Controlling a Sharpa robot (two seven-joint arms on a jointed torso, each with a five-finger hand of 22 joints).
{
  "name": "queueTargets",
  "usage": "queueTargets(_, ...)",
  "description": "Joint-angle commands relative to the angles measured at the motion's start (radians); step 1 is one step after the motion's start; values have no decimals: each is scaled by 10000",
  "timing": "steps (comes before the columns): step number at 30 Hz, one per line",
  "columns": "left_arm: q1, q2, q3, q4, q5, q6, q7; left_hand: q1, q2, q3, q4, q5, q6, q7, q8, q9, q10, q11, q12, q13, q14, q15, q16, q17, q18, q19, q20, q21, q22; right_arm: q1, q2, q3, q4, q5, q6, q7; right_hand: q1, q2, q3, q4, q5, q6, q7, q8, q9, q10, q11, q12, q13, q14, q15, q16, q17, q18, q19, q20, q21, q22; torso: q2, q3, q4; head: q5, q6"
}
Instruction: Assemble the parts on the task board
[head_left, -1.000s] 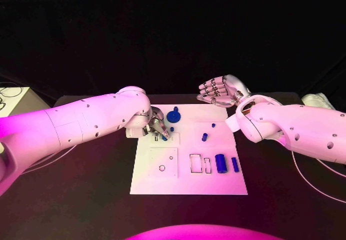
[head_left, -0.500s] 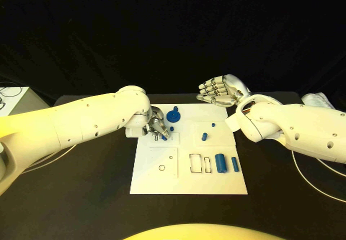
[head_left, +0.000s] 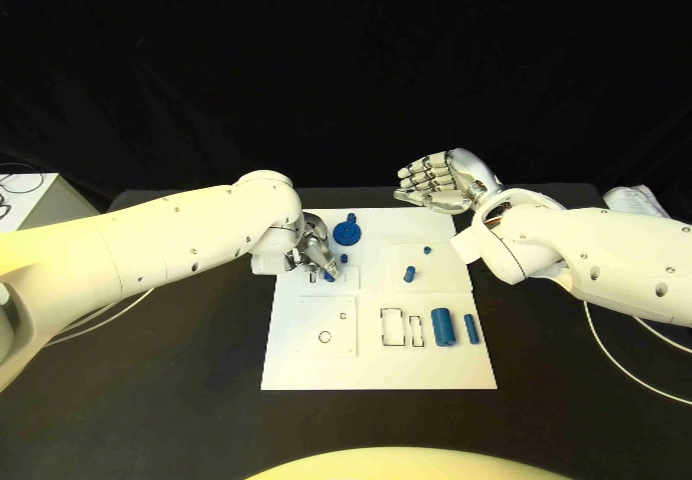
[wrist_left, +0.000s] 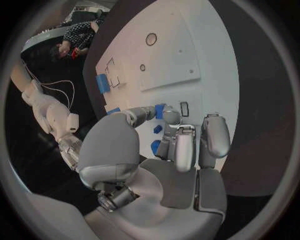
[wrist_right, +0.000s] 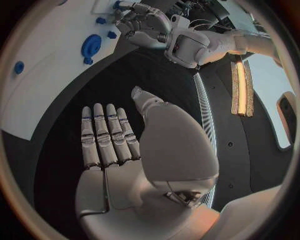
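One small blue part (wrist_left: 160, 111) pinched in left hand (head_left: 315, 256) over task board (head_left: 378, 372); insertion step. Next: align, press down. Right hand (head_left: 437, 181) empty, fingers extended.

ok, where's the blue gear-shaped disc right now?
Head view: the blue disc sits at the task board's far edge, left of centre, just beyond the left hand and apart from it.

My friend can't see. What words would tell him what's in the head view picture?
The robot's left hand holds a small blue part among others at the far left of a white task board on a black table. Its right hand hovers empty beyond the board's far edge, and two blue blocks lie on the board's right side.
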Motion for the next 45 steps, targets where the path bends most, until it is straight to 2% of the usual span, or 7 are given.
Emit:
queueTargets(1, -119, 45, -74, 4, 157, 520, -30, -50, 114, 2199, -2276, 2, 123, -52, 19, 17, -36, -36, -58, -52, 812, -50, 46, 1992, -43, 2, -39, 11, -49, 1, -6, 2, 23, -99, 131, 67, -35, 50, -58, -2, -6, 64, 365, -41, -10, 62, 9, -35, 1, 44, 54, -31, -17, 59, -86, 18, -40, -11, 4, 3, 5, -8, -9)
queueTargets(8, -119, 57, -78, -52, 213, 359, -35, -278, 89, 1897, -2086, -78, 62, -66, -5, 37, -52, -28, -84, -107, 790, -30, 25, 1945, -24, -103, -18, -64, -151, 3, -19, 2, 31, -99, 127, 59, -36, 50, -77, -10, -7, 69, 374, -51, -15, 71, 13, -54, 0, 33, 61, -57, -38, 54, -135, 20, -47, -46, 0, -1, 1, -17, -23)
queueTargets(14, -119, 56, -80, -57, 228, 312, -34, -698, -69, 1186, -1554, -140, 53, -175, -45, 28, -122, -83, -88, -176, 750, -63, -9, 1868, -6, -192, 1, -177, -254, 3, -23, 2, 34, -99, 129, 53, -37, 51, -85, -12, -7, 71, 378, -55, -16, 73, 16, -62, -1, 28, 65, -68, -47, 52, -145, 20, -49, -57, -3, 2, 4, -24, -28)
queueTargets(22, -119, 51, -82, -53, 232, 366, -34, -972, -260, 596, -1063, -183, 158, -190, -116, -52, -194, -92, -62, -194, 734, -70, -21, 1841, -1, -206, -4, -239, -300, 3, -31, 2, 35, -99, 140, 49, -39, 54, -103, -18, -6, 76, 388, -64, -21, 78, 24, -81, -2, 19, 72, -93, -67, 46, -181, 21, -54, -88, -2, 1, -1, -28, -40)
queueTargets(27, -119, 47, -83, -49, 230, 393, -35, -1021, -289, 424, -915, -197, 192, -189, -132, -72, -208, -92, -50, -194, 733, -70, -21, 1841, 3, -213, -4, -258, -319, 3, -35, 2, 38, -99, 140, 47, -39, 54, -103, -18, -6, 76, 388, -64, -21, 78, 24, -81, -2, 19, 72, -93, -67, 46, -181, 21, -54, -88, -1, 4, 1, -38, -48)
queueTargets(33, -119, 44, -84, -47, 218, 391, -35, -1115, -298, -220, -456, -217, 262, -172, -170, -112, -237, -77, -20, -192, 731, -60, -22, 1839, 5, -210, -2, -295, -342, 4, -35, 2, 36, -99, 139, 46, -39, 56, -114, -21, -6, 78, 394, -70, -24, 82, 27, -91, -2, 16, 75, -106, -78, 43, -201, 21, -56, -105, -3, 2, -2, -38, -43)
queueTargets(45, -120, 48, -85, -56, 207, 411, -36, -1108, -389, -1034, 44, -212, 303, -152, -215, -141, -262, -57, 10, -185, 728, -42, -23, 1836, 4, -193, 6, -321, -344, 4, -36, 2, 35, -99, 138, 47, -39, 59, -124, -25, -6, 82, 398, -75, -26, 87, 31, -102, -2, 11, 80, -120, -90, 38, -233, 22, -60, -125, -3, 4, -3, -37, -38)
